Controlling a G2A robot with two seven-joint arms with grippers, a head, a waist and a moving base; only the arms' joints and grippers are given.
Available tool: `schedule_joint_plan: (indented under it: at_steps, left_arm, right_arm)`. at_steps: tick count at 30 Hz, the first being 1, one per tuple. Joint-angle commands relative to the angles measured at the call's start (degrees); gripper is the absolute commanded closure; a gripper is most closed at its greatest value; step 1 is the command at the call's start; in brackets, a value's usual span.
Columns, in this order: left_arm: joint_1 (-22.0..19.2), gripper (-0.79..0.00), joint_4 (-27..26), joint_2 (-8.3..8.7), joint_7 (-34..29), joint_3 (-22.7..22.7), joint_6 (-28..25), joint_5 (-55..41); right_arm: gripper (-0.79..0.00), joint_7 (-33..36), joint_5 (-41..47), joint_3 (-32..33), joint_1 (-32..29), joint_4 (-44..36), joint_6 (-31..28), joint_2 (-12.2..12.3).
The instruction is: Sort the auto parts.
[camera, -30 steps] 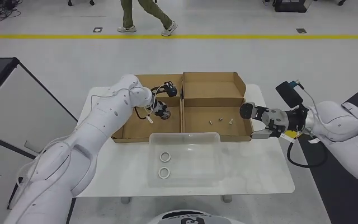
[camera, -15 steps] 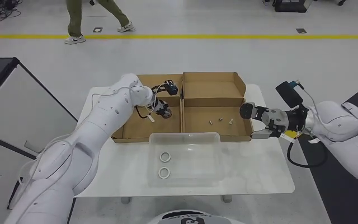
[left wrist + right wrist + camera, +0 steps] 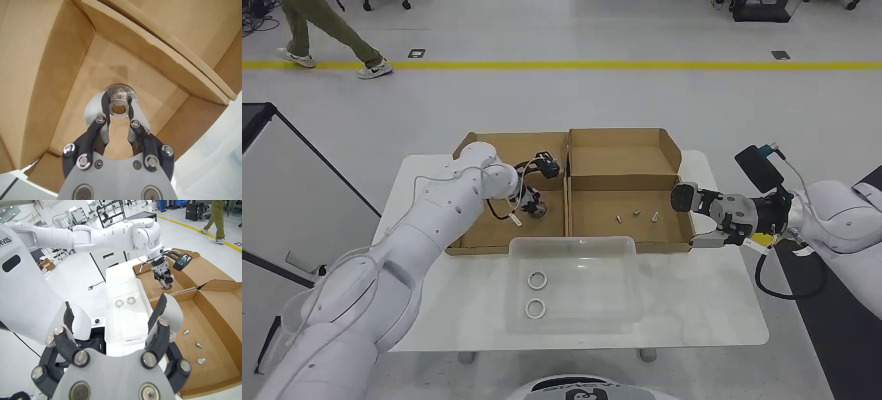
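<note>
Pale glossy workshop flooring (image 3: 642,110) is being shown all round a white rectangular table (image 3: 722,300), and a yellow painted floor line (image 3: 642,65) is being seen well beyond the translucent plastic tray (image 3: 582,312) at the table's middle. Two silver metal rings (image 3: 537,280) are being kept inside the tray, apart from each other. Just beyond the tray, on the side away from the robot, two open brown cardboard boxes are being kept side by side and touching. The left cardboard box (image 3: 487,235) is beyond the tray's left end and the right cardboard box (image 3: 592,228) beyond its right end. Three small silver screws (image 3: 637,213) are being kept loose on the right box's floor.

The left gripper (image 3: 118,107) is being held inside the left box, beyond the tray's left half. Its fingers (image 3: 105,106) are being closed narrowly on the hub of a silver flanged metal bushing (image 3: 121,90), flange away from the wrist. The right gripper (image 3: 115,299) is being held past the tray's right end, just outside the right box's wall, with its fingers (image 3: 158,308) spread wide and nothing between them.

Whether the flange is being rested on the box floor or kept just above it cannot be told. The screws are too small for their types to be made out. The left box's outer wall is being largely hidden in the top view by the left arm (image 3: 442,220).
</note>
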Motion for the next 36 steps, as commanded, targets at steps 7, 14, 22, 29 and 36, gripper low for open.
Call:
schedule_joint_plan:
  at_steps: [7, 14, 22, 29, 36]
  left_arm:
    - [-0.29, 0.000, 2.76, -1.81, 0.70, 1.78, 1.84, 1.62]
    - [-0.78, -0.785, 5.06, -2.62, 1.56, 1.78, 1.53, 1.58]
    - [-1.02, -0.785, 4.77, -1.96, 2.47, 0.19, 1.20, 2.10]
    - [0.16, -0.785, -3.33, 1.91, 0.18, -5.56, 0.44, 1.75]
    - [10.79, -0.785, -26.99, 9.64, -8.36, -17.57, -3.34, 2.15]
  right_arm:
    - [-0.785, 0.00, -0.06, 0.02, -0.02, 0.02, 0.00, -0.04]
    - [-0.785, 0.00, -0.06, 0.02, -0.02, 0.02, 0.00, -0.04]
    - [-0.785, 0.00, -0.06, 0.02, -0.02, 0.02, 0.00, -0.04]
    - [-0.785, 0.00, -0.06, 0.02, -0.02, 0.02, 0.00, -0.04]
    - [-0.785, 0.00, -0.06, 0.02, -0.02, 0.02, 0.00, -0.04]
